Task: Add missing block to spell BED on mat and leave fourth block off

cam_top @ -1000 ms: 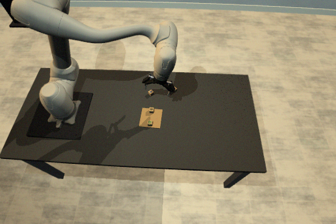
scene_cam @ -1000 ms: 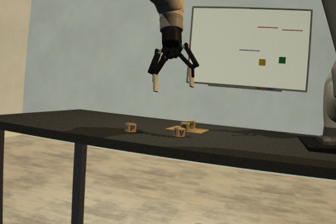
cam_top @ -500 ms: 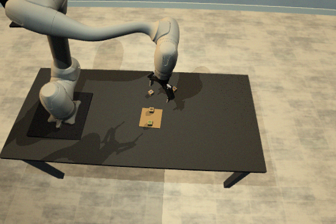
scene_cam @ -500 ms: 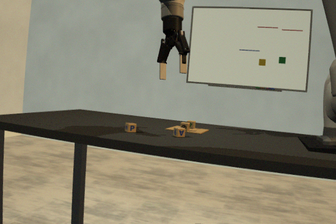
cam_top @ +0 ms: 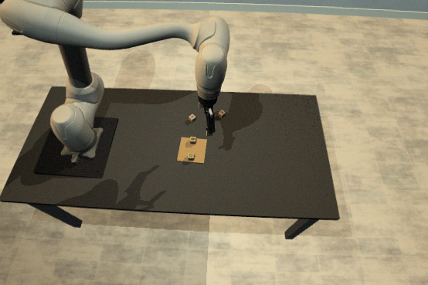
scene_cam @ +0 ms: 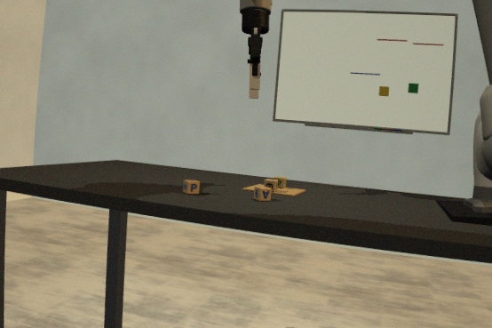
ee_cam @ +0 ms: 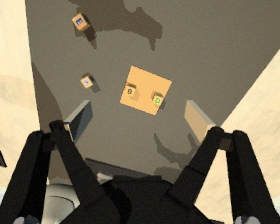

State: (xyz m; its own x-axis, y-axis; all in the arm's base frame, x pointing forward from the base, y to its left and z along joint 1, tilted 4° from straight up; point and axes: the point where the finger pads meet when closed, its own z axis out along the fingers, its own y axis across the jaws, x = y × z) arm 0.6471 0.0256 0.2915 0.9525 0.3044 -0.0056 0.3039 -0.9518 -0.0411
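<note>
A tan mat (cam_top: 191, 150) lies mid-table and also shows in the wrist view (ee_cam: 145, 90). On it stand a block with a black B on top (ee_cam: 131, 91) and a block with a green D on top (ee_cam: 158, 100), with a gap between them. Off the mat, a block with a blue E on top (ee_cam: 80, 22) lies further out (cam_top: 221, 113). A second block with a blue top letter too small to read (ee_cam: 87, 81) (cam_top: 191, 117) lies closer to the mat. My gripper (ee_cam: 138, 108) (scene_cam: 254, 92) is open and empty, pointing straight down, high above the table.
The robot base (cam_top: 75, 134) stands on a dark plate at the left end of the black table. A whiteboard (scene_cam: 364, 71) hangs on the wall behind. The off-mat blocks show a P (scene_cam: 191, 187) and an A (scene_cam: 263, 194) on their sides.
</note>
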